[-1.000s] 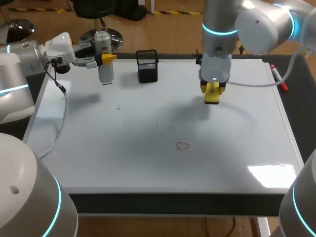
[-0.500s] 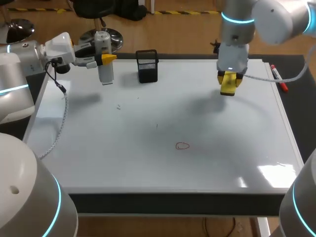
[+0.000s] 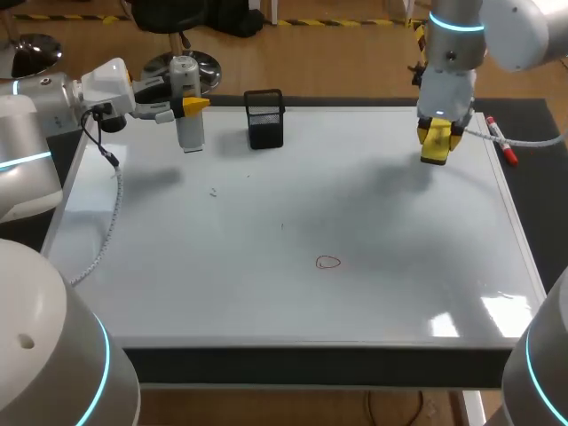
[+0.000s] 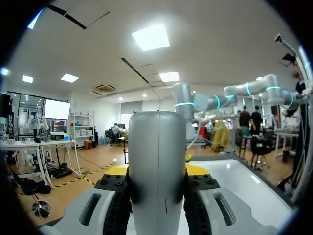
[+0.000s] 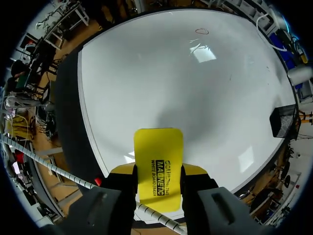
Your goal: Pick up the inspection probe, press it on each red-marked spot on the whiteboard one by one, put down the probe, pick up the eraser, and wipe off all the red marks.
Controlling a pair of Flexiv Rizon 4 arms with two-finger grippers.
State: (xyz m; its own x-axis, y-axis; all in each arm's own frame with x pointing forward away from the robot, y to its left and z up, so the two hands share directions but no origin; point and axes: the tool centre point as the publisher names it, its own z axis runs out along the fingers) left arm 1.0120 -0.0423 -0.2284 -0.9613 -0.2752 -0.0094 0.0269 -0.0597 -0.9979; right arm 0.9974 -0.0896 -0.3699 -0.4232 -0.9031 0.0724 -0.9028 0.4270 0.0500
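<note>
Probe (image 3: 186, 115) far left, holder (image 3: 264, 118) beside it, eraser (image 3: 435, 143) far right, mark (image 3: 328, 262) seemingly central.

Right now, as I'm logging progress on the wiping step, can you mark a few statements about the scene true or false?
1. The right gripper is shut on the yellow eraser. True.
2. The eraser is pressed on the red mark. False: it is held far from it, near the whiteboard's far right edge.
3. The left gripper holds the probe. True.
4. The whiteboard bears no red mark. False: one red mark shows on it.
</note>
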